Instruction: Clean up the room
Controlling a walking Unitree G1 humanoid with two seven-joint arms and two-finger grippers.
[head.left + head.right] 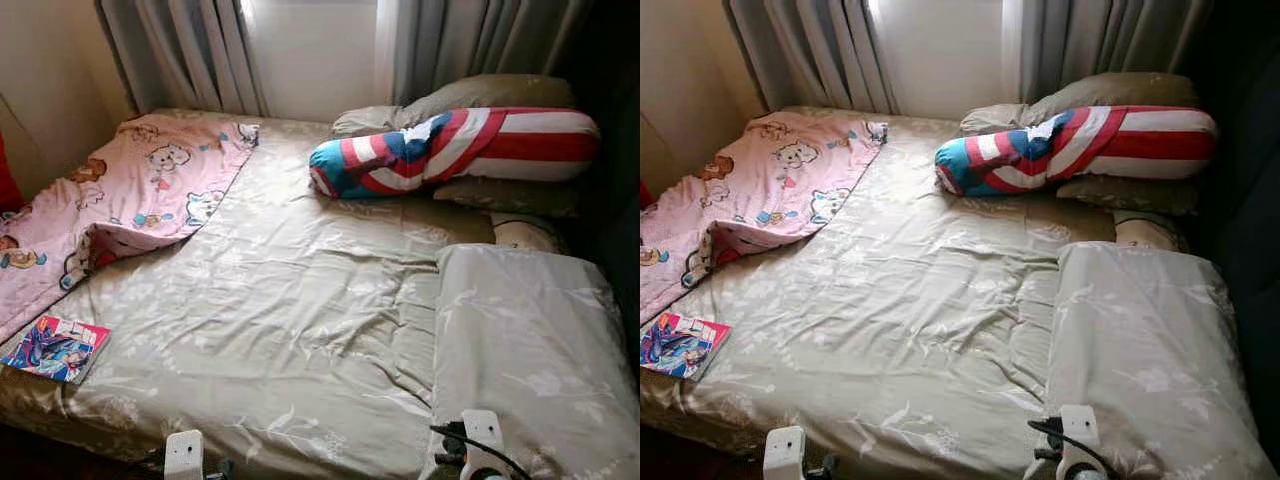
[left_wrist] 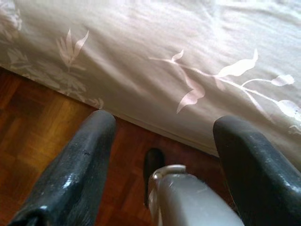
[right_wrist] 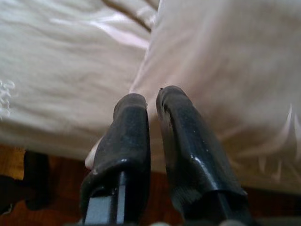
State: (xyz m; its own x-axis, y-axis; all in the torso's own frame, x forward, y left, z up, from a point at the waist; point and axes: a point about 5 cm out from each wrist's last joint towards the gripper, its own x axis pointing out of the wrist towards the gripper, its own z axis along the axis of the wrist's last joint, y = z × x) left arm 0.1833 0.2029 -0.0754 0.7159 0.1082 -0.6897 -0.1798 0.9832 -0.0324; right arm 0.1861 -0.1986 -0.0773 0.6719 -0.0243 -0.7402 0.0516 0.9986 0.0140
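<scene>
A wide bed with a beige leaf-print sheet [image 1: 290, 300] lies before me. A pink cartoon blanket [image 1: 130, 190] is rumpled over its far left corner. On the near left corner lies a colourful comic book [image 1: 55, 347]. A red, white and blue striped bolster [image 1: 455, 150] rests at the head on beige pillows [image 1: 480, 95]. A folded beige cover [image 1: 530, 350] lies at the right. My left gripper [image 2: 162, 125] is open and empty, low by the bed's near edge above the floor. My right gripper [image 3: 151, 101] is shut with nothing in it, against the bed's near edge.
Grey curtains [image 1: 190, 50] and a bright window stand behind the bed. Red-brown parquet floor [image 2: 42, 127] runs along the bed's near side. A dark wall or furniture edge [image 1: 615, 200] closes in the right side. My arms' ends [image 1: 185, 455] show at the bottom.
</scene>
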